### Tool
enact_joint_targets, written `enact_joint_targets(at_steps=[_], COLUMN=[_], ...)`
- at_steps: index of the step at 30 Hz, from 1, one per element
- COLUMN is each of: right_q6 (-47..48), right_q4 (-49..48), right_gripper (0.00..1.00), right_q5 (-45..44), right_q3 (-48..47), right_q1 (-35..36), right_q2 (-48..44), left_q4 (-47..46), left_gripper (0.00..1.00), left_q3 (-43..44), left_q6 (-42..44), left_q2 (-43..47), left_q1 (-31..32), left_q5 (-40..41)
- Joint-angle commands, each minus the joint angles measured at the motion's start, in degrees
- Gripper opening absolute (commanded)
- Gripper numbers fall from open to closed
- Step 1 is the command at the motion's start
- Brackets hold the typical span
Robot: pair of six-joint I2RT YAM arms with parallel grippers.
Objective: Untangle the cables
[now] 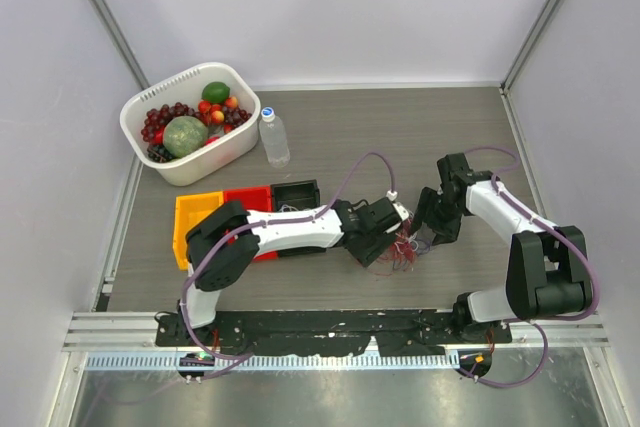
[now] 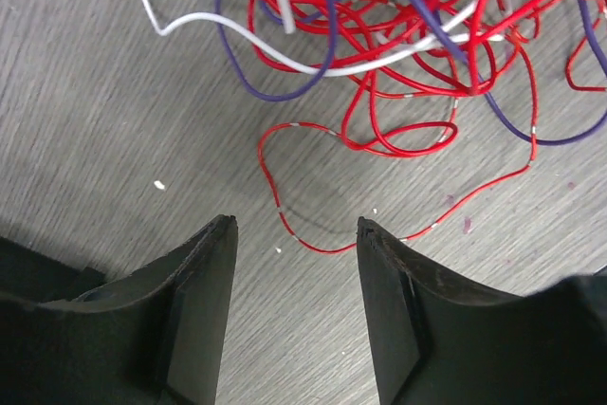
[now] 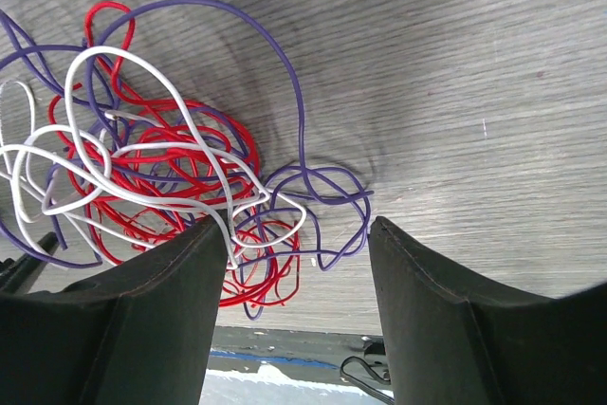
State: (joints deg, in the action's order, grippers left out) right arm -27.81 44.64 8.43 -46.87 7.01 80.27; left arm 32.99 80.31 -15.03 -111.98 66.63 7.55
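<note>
Jaws on left gripper (image 2: 296,222) and right gripper (image 3: 299,223) are spread, nothing clamped, flanking the cables (image 1: 407,251) right of centre, probably to tug strands apart.

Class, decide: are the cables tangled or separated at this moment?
Tangled: the cables cross and loop through one another in one red, white and purple heap.

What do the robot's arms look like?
The left arm and the right arm are white tubes with chunky black joints. A thin mauve hose loops along each one. The left gripper and the right gripper are black, each with two flat, wedge-shaped fingers.
</note>
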Motion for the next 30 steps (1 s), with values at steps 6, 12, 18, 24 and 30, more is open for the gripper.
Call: enact_joint_targets(at_steps=[6, 12, 18, 24, 30], right_q6=[0.21, 0.39, 0.39, 0.57, 0.3], right_q4=[-0.96, -1.05, -1.31, -0.79, -0.87], right_gripper=[0.65, 0.65, 0.65, 0.65, 0.64], right_q5=[0.63, 0.45, 0.19, -0.34, -1.05], right_q3=[0.2, 0.2, -0.32, -1.12, -0.94], right_q1=[-0.24, -0.15, -0.15, -0.06, -0.06], right_q2=[0.06, 0.15, 0.85, 0.59, -0.38], left_q4=[-1.88, 0.22, 1.29, 0.93, 1.99], left_gripper=[0.54, 0.41, 0.38, 0.28, 0.04], left_q3=[-1.65, -1.39, -1.47, -0.95, -1.12], left_q6=[-6.41, -8.53, -8.88, -8.01, -5.46], left_q2=[1.25, -1.39, -3.68, -5.79, -3.95], left_q1=[-3.43, -5.55, -5.55, -5.46, -4.14], left_q5=[-6.57, -12.21, -13.96, -16.25, -8.36])
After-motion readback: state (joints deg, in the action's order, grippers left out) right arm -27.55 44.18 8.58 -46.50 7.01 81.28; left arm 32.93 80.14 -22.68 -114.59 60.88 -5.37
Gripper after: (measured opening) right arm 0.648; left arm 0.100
